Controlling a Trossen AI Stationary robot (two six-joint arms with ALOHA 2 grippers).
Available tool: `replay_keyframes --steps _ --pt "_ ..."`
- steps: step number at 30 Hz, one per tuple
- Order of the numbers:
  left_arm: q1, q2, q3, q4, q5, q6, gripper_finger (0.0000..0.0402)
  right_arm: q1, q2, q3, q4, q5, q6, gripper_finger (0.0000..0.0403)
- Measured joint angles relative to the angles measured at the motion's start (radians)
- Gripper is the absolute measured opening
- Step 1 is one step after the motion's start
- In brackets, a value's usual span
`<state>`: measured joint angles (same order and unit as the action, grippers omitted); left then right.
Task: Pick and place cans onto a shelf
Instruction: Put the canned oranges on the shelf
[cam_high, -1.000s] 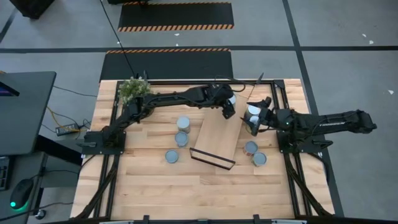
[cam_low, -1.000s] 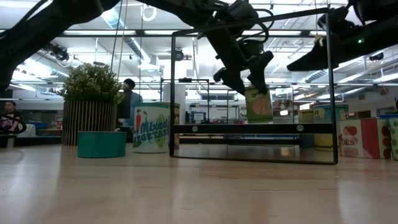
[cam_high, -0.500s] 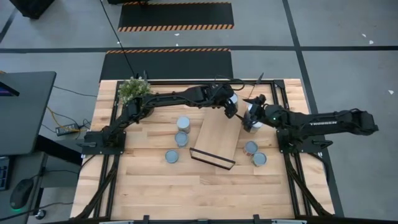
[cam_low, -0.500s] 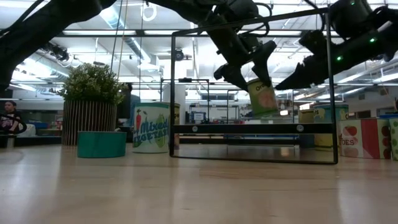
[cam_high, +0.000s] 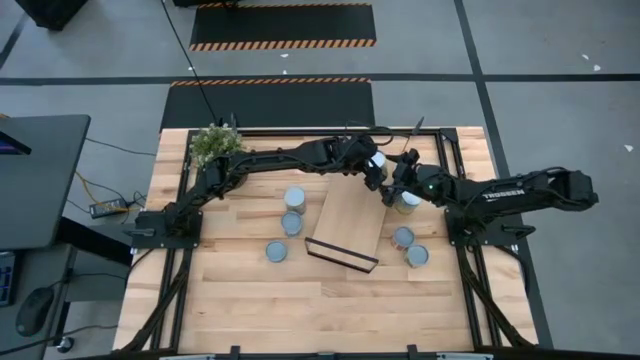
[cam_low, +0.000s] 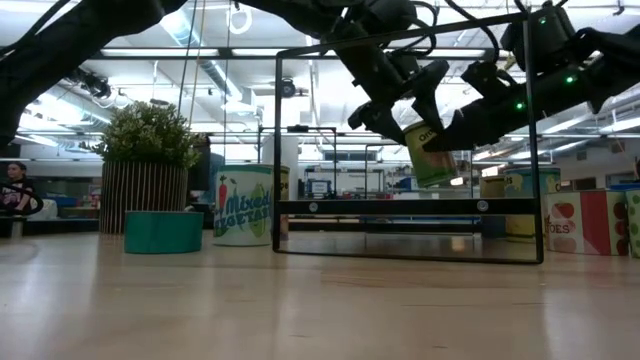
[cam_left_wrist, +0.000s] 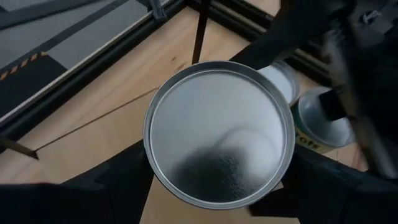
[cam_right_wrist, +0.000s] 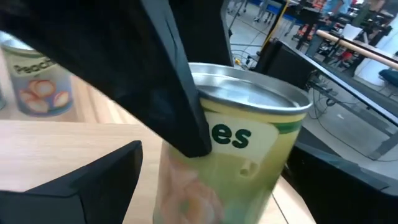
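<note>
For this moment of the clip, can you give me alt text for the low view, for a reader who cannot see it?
The left gripper holds a tilted green-labelled can in the air above the shelf, with the right gripper right beside the can. A potted plant and a "Mixed Vegetables" can stand on the table farther left.

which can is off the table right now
The can held tilted in the left hand above the far end of the shelf, with the right hand beside it. The other cans all stand on the table.
</note>
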<state>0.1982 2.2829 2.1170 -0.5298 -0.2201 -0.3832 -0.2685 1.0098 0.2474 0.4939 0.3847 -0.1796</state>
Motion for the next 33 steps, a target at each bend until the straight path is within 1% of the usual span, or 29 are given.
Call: replay_keyframes --steps 7,12,16,18,22,25,33 --pt "-0.010 0.000 0.000 0.011 0.000 0.000 0.0314 -0.036 0.067 0.000 0.083 -0.020 -0.001 0.0391" --pt "-0.013 0.000 0.000 0.013 0.000 0.000 0.0314 -0.058 0.086 0.000 0.104 -0.060 -0.006 0.0359" --pt "-0.011 -0.001 0.000 0.010 0.035 0.002 0.0314 -0.067 0.084 0.000 0.097 -0.076 -0.005 0.0332" --pt "-0.010 -0.001 0.000 0.011 0.041 0.018 0.0314 -0.068 0.084 0.000 0.094 -0.076 -0.006 0.0326" --pt "-0.011 -0.001 0.000 0.005 0.044 0.063 0.0315 -0.068 0.084 0.000 0.092 -0.092 -0.016 0.0331" --pt "-0.014 -0.001 0.000 -0.007 0.046 0.128 0.0315 -0.068 0.084 0.000 0.081 -0.103 -0.018 0.0338" --pt "-0.008 -0.001 -0.001 -0.021 0.060 0.240 0.0315 -0.071 0.084 0.000 0.054 -0.111 -0.045 0.0333"
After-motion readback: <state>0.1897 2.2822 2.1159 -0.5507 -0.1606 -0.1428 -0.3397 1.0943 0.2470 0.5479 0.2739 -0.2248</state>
